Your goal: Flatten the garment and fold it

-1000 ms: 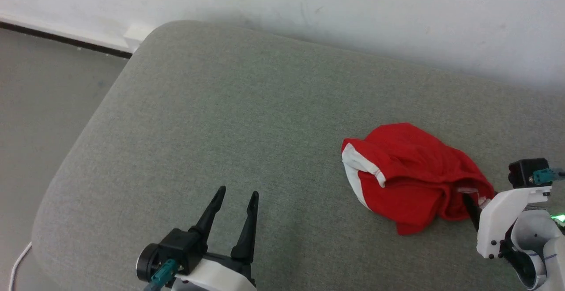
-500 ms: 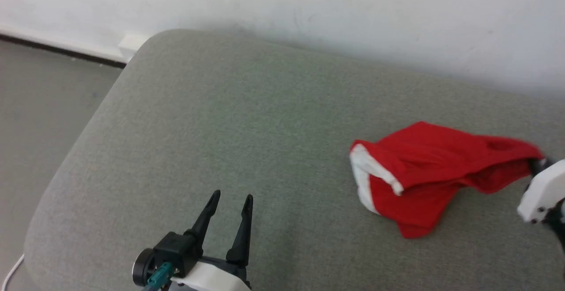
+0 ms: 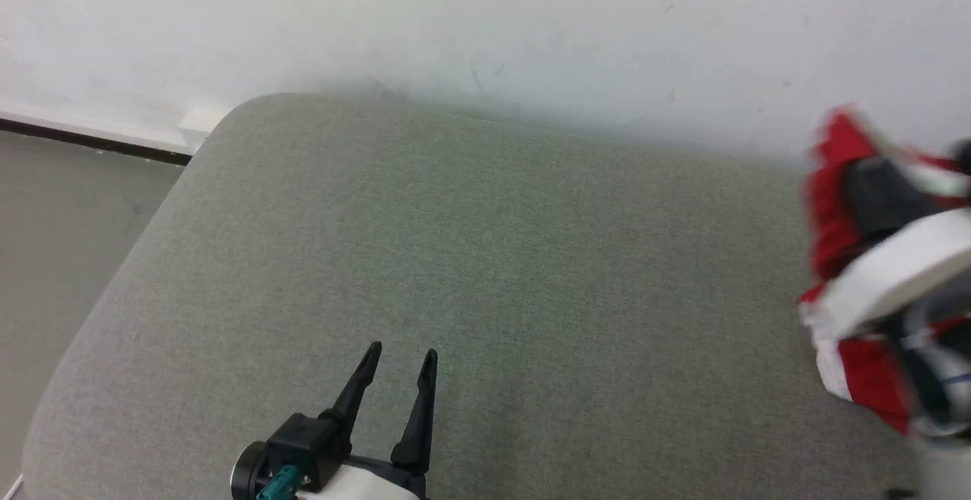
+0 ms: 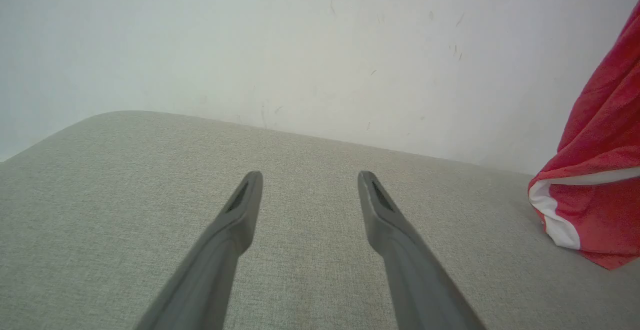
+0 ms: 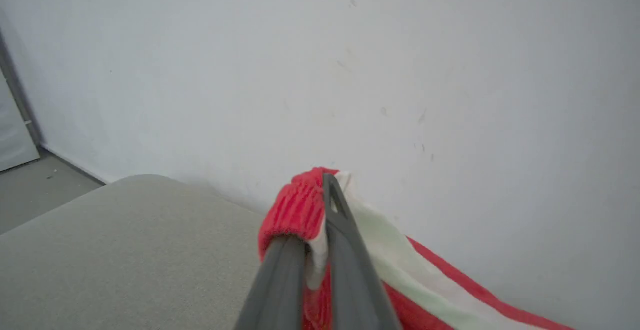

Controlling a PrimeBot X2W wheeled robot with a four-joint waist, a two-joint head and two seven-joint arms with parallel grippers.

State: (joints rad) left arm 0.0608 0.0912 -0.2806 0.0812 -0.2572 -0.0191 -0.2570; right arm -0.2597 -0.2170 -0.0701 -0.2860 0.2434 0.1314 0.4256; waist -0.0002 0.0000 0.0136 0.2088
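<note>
Over the near edge of the grey cushion [image 3: 485, 257], towards its left half, the left gripper [image 3: 402, 350] hovers with its two fingers spread apart and nothing between them. The middle of the cushion is bare fabric, with the white wall [image 3: 485, 22] behind its far edge. At the right end of the cushion the garment [image 4: 600, 170] hangs down in long soft folds from the right gripper [image 5: 315, 240]. That gripper's fingers are pressed together on the ribbed red waistband, just where it meets the white side stripe. The lower end of the garment seems to touch the cushion, but the head view is blurred there and I cannot be sure. I judge the cloth to be thin, light and quite limp: it will swing when carried, collapse when put down, and may slide a little between smooth fingers. The ribbed waistband is the thickest and firmest part, so it is the best place to take hold. A second pinch by the free gripper further along the same band would let the garment be pulled flat above the cushion. No brand, label or lettering can be read on the cloth in these views.
</note>
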